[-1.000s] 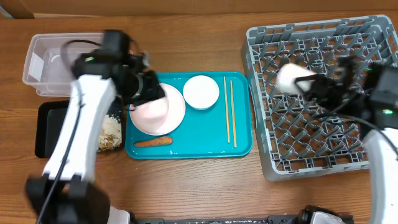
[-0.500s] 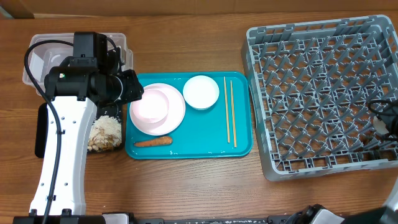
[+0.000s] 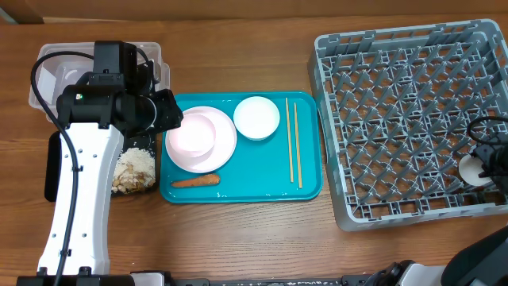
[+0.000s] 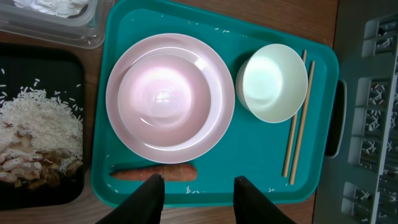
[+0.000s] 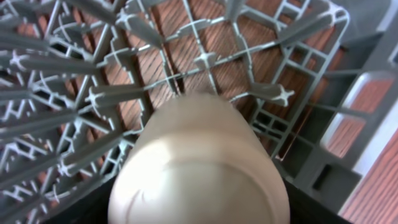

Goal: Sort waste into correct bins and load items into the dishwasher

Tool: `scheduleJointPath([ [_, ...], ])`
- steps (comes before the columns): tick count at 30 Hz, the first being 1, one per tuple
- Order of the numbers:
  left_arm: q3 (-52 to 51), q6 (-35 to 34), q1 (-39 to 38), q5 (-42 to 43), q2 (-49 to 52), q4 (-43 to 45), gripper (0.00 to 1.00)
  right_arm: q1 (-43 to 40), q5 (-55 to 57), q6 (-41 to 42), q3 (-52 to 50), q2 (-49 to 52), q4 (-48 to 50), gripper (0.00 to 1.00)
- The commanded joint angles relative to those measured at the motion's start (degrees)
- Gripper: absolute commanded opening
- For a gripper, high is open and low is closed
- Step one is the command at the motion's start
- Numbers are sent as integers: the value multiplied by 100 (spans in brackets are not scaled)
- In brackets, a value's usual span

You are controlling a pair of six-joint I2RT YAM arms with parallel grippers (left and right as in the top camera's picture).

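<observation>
My left gripper (image 4: 196,183) is open and empty. It hovers over the left edge of the teal tray (image 4: 217,155), just by the white-pink plate; in the overhead view the gripper (image 3: 173,116) is at the tray's left edge. The white-pink plate (image 3: 222,151) and the white bowl (image 3: 256,117) sit on the tray with the chopsticks (image 3: 294,141). My right gripper (image 3: 486,168) is opening around the white cup (image 5: 199,168) low over the grey dish rack (image 3: 397,119) near its right side. Its fingers are hidden behind the cup.
The black tray (image 3: 57,179) holds rice and nut-shell scraps (image 3: 135,168). The clear tub (image 3: 49,79) behind it holds something crumpled (image 4: 56,6). The left arm covers part of both. The rack's pegs (image 5: 186,56) surround the cup.
The left arm has pulled back from the plate to the tray's left edge. The right gripper with the cup has moved from the rack's upper left to its lower right.
</observation>
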Motion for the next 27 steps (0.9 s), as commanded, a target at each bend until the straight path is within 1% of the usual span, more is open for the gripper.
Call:
scheduleJointPath([
  [1, 48, 90, 15, -52, 28, -13, 40, -9, -243, 26, 120, -20, 26, 80],
  [4, 48, 92, 15, -55, 28, -13, 40, -9, -243, 26, 125, -22, -13, 88],
  [7, 48, 92, 15, -55, 28, -15, 40, -9, -269, 44, 236, -33, -168, 91],
  [10, 48, 92, 15, -55, 28, -15, 40, -9, -664, 42, 625, -160, -402, 91],
  [12, 48, 92, 15, -55, 28, -17, 41, 7, -1451, -129, 984, -291, -496, 90],
  [13, 48, 90, 15, -55, 28, -15, 41, 37, -2203, -380, 1182, -380, -487, 89],
  [14, 48, 90, 15, -57, 28, -17, 45, 120, -2859, -551, 1329, -470, -476, 88],
  [16, 46, 90, 15, -59, 31, -17, 47, 382, -3729, -855, 1440, -592, -402, 86],
  [18, 48, 87, 15, -131, 28, -17, 48, 883, -3991, -916, 1445, -660, -306, 86],
  [21, 48, 85, 15, -306, 28, -81, 52, 2205, -3821, -1189, 1443, -595, -221, 86],
  [22, 48, 55, 22, -496, 28, -151, 55, 2763, -3582, -1189, 1443, -525, -107, 86],
  [23, 48, -37, 24, -695, 28, -219, 56, 3088, -3397, -1187, 1443, -476, -22, 86],
  [24, 48, -153, 26, -896, 28, -291, 56, 3622, -3049, -1158, 1443, -365, 160, 86],
  [26, 46, -439, 33, -1384, 28, -474, 57, 4404, -2483, -1145, 1443, -129, 474, 86],
  [27, 48, -501, 33, -1484, 28, -516, 57, 4647, -2308, -1143, 1443, -33, 588, 86],
])
